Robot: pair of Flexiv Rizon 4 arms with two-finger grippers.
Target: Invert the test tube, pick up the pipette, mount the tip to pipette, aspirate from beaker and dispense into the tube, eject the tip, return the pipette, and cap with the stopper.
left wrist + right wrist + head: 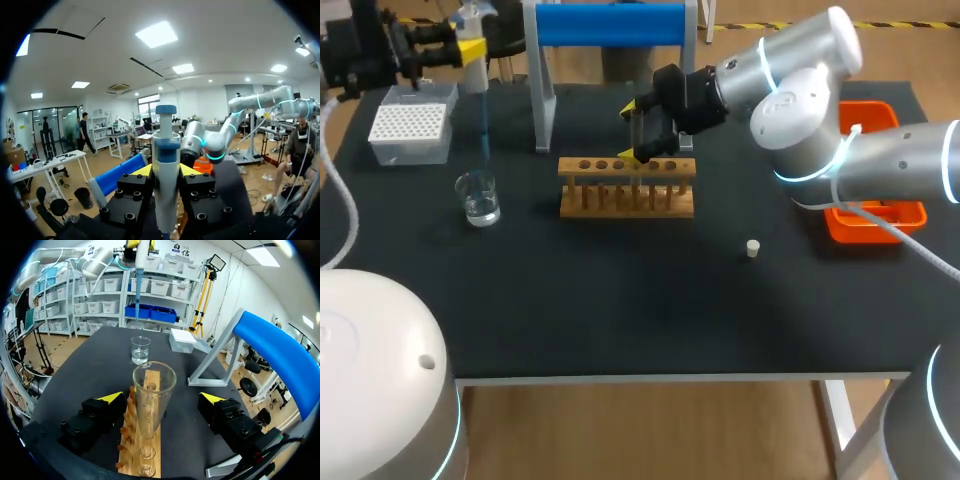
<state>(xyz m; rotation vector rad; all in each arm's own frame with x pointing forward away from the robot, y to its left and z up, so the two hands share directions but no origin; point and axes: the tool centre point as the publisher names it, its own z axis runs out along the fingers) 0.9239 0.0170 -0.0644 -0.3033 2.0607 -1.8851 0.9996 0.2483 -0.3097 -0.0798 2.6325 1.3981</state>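
The left gripper [166,172] is clamping the pipette [477,78], holding its tip above the beaker [478,197]. The right gripper [640,132] is straddling the racked test tube [153,382], fingers apart, untouching. Hazard: an off-centre descent may strike the beaker rim, bending the tip.

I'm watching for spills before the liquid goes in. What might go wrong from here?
The pipette in the left hand hangs tip-down above the beaker; a skewed descent might strike the rim. The test tube stands in the rack between the open fingers of the right hand, ungripped; it may shift when the tip enters.
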